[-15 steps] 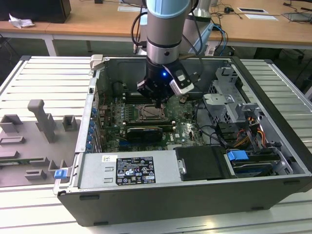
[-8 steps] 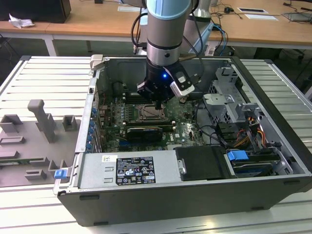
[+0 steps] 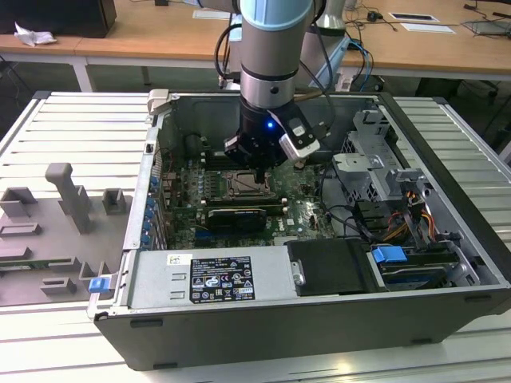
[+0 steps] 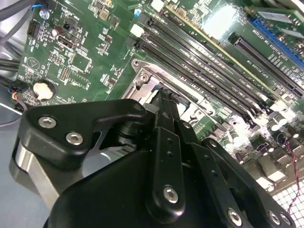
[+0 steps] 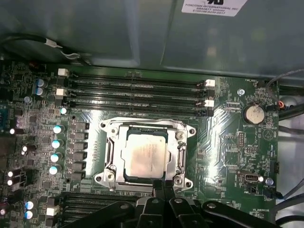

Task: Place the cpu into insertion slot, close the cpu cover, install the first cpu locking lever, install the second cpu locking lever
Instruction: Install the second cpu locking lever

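Note:
The cpu (image 5: 144,156), a pale square chip, lies in the insertion slot (image 5: 176,179) on the green motherboard. The cpu cover (image 5: 110,153), a silver frame, lies flat around the chip, whose face shows through its window. My gripper (image 5: 164,186) hangs just over the slot's rim, with its black fingers pressed together and nothing between them. In the second wrist view the gripper (image 4: 164,100) points down at the slot's silver rim (image 4: 141,78). In the exterior view the gripper (image 3: 259,167) hovers directly above the slot (image 3: 246,185) inside the open computer case.
Long black memory slots (image 5: 135,92) run beside the socket. A power supply (image 3: 211,279), a drive cage (image 3: 371,159) and loose cables (image 3: 359,215) crowd the case. Grey fixtures (image 3: 68,195) stand on the slatted table at the exterior view's left.

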Controlling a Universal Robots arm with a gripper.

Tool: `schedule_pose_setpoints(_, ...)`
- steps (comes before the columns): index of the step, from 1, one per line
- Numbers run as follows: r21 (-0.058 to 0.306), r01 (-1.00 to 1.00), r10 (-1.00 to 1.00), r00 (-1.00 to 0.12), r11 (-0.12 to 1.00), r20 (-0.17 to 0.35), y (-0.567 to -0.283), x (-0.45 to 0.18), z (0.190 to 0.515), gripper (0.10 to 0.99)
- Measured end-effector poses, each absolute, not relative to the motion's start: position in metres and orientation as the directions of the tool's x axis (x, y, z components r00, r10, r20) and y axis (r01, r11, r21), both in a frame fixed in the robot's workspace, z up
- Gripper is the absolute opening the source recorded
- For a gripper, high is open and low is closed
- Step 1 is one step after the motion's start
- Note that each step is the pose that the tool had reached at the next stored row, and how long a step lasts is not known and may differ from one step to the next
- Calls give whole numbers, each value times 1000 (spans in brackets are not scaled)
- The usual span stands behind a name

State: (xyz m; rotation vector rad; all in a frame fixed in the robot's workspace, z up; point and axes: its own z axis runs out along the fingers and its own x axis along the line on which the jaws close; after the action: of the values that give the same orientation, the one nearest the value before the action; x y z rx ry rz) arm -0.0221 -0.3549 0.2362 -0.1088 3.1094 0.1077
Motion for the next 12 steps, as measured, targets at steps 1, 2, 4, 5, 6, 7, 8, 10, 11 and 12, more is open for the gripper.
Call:
schedule_pose_setpoints(1, 68, -71, -69, -997, 995, -31, -356, -22, 236, 106)
schedule_pose_setpoints(2, 68, -71, -69, -997, 995, -31, -357, -23, 236, 106)
schedule_pose_setpoints(4, 68, -71, -69, -997, 995, -31, -359, -23, 236, 106)
schedule_pose_setpoints(5, 68, -71, -69, -997, 995, -31, -360, -23, 236, 106)
schedule_pose_setpoints(6, 68, -71, -69, -997, 995, -31, -361, -23, 236, 106)
schedule_pose_setpoints(7, 68, -71, -69, -997, 995, -31, -363, -23, 236, 106)
schedule_pose_setpoints(8, 68, -72, -70, -997, 995, -31, -363, -23, 236, 106)
schedule_pose_setpoints(10, 68, -72, -70, -997, 995, -31, -365, -23, 236, 106)
schedule_pose_setpoints(11, 68, -72, -70, -997, 995, -31, -367, -24, 236, 106)
schedule_pose_setpoints(12, 69, -73, -71, -997, 995, -31, -368, -24, 236, 106)
